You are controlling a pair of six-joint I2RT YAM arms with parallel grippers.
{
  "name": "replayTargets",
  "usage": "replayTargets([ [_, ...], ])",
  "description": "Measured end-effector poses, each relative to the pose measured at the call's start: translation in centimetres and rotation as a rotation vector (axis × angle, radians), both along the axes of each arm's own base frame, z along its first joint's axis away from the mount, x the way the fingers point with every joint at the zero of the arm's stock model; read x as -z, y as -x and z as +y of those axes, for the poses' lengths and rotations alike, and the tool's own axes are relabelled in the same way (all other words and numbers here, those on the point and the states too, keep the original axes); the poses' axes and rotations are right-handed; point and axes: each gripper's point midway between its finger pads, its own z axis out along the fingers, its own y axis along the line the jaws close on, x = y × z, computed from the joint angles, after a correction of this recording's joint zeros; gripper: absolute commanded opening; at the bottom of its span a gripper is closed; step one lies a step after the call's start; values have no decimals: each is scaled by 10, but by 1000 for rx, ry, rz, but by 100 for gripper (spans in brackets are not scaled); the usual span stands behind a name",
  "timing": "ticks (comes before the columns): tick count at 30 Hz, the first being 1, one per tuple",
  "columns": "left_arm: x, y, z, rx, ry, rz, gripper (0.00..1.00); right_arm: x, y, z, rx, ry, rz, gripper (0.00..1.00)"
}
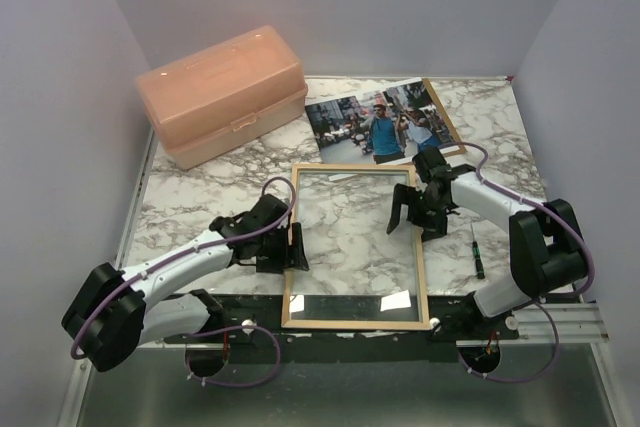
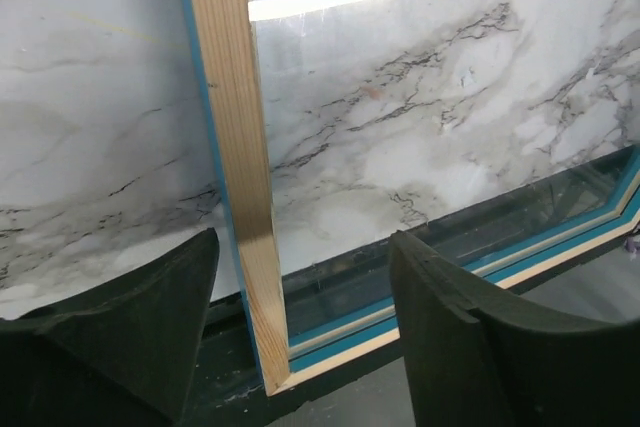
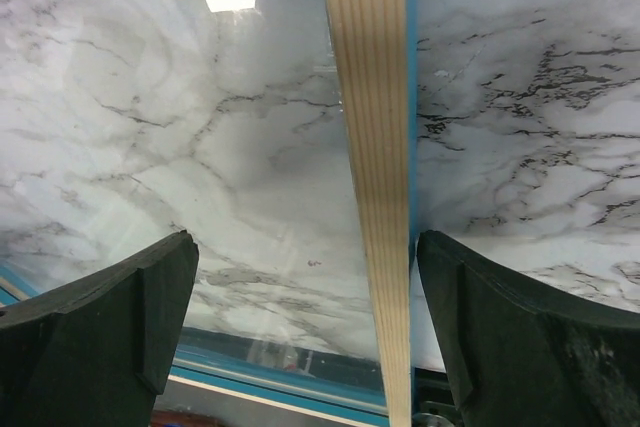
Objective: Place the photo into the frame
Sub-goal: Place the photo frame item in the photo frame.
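The frame (image 1: 355, 324) lies flat on the marble table, wood face up, with glass in it. The photo (image 1: 380, 122) rests picture side up just beyond the frame's far end. My left gripper (image 1: 296, 247) is open at the frame's left rail. In the left wrist view the rail (image 2: 240, 147) runs between the spread fingers of that gripper (image 2: 300, 247), close to the left one, near a corner. My right gripper (image 1: 405, 212) is open over the right rail. The right wrist view shows that rail (image 3: 375, 147) just inside the right finger of the gripper (image 3: 305, 247).
A brown backing board (image 1: 440, 112) lies under the photo at the back right. A pink plastic box (image 1: 222, 92) stands at the back left. A small screwdriver (image 1: 477, 252) lies right of the frame. A black strip runs along the table's near edge under the frame's near rail.
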Motion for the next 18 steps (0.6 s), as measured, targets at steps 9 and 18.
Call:
replayTargets([
  [9,-41,-28,14,-47,-98,-142,81,-27,-48,3,32,30,-126,100],
  [18,-75,-46,17,-46,-82,-297,86,-50,-117,-23,158,-7,-201,100],
])
